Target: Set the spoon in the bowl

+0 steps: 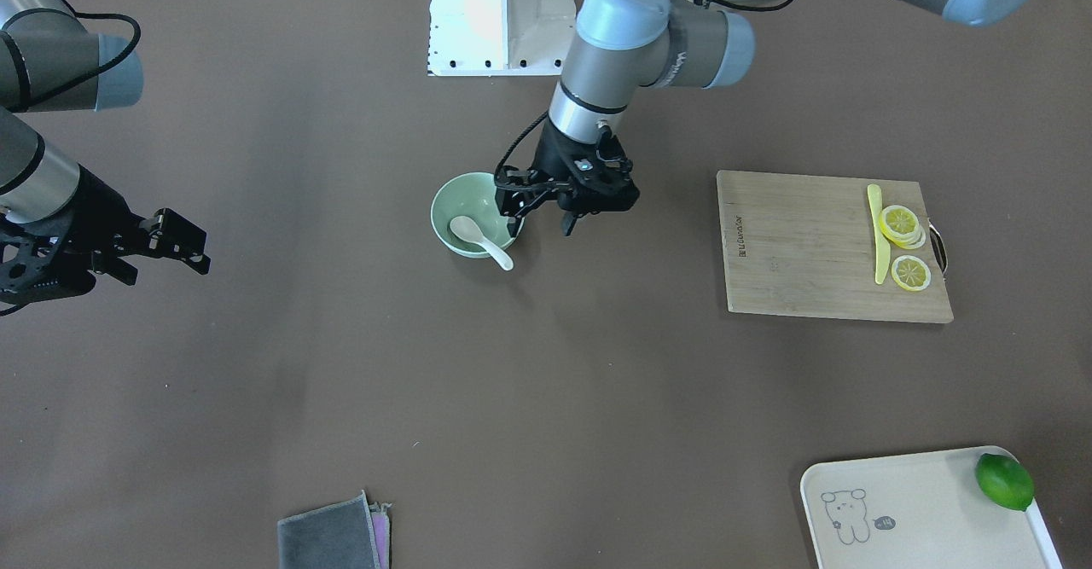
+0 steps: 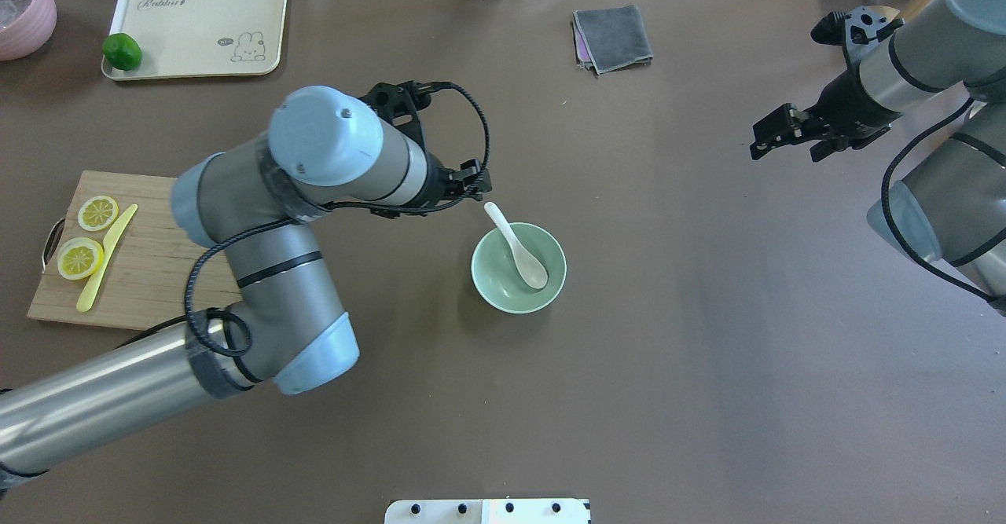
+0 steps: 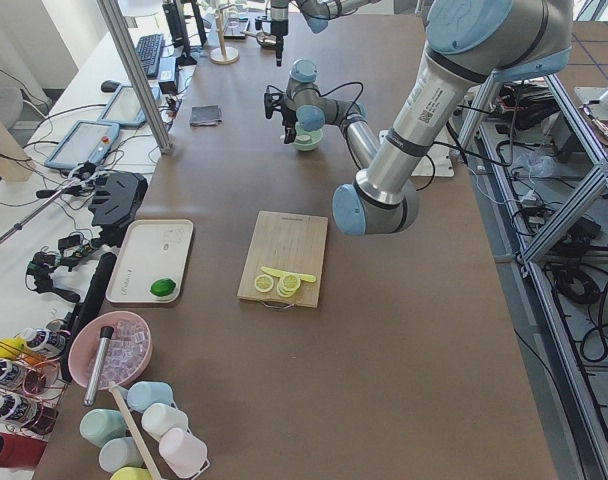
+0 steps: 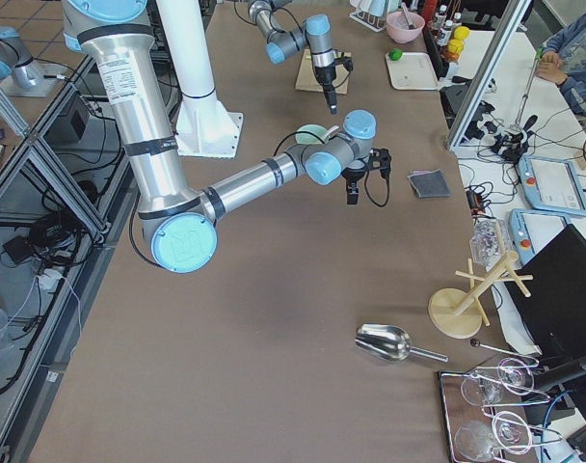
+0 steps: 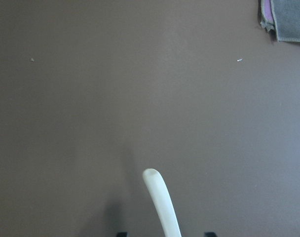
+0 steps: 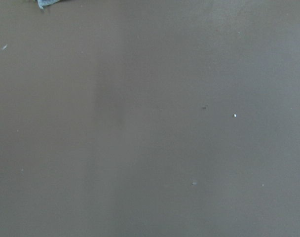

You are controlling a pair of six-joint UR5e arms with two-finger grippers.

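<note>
The pale mint-green bowl [image 1: 444,202] [image 2: 489,288] stands mid-table. The white spoon [image 1: 482,240] [image 2: 519,251] lies in it, scoop on the bowl's floor and handle leaning out over the rim. My left gripper [image 1: 539,221] [image 2: 474,186] hovers at the bowl's rim beside the handle, jaws open and empty. In the left wrist view the handle's end [image 5: 160,202] shows between the two spread fingertips, with gaps on both sides. My right gripper [image 1: 171,249] [image 2: 774,135] is open and empty, far from the bowl, above bare table.
A wooden cutting board [image 1: 802,253] with lemon slices and a yellow strip lies on my left side. A cream tray [image 1: 904,501] holds a lime [image 1: 1004,481]. A folded grey cloth [image 1: 333,539] lies at the far edge. The white arm mount [image 1: 499,14] is on the near side of the bowl.
</note>
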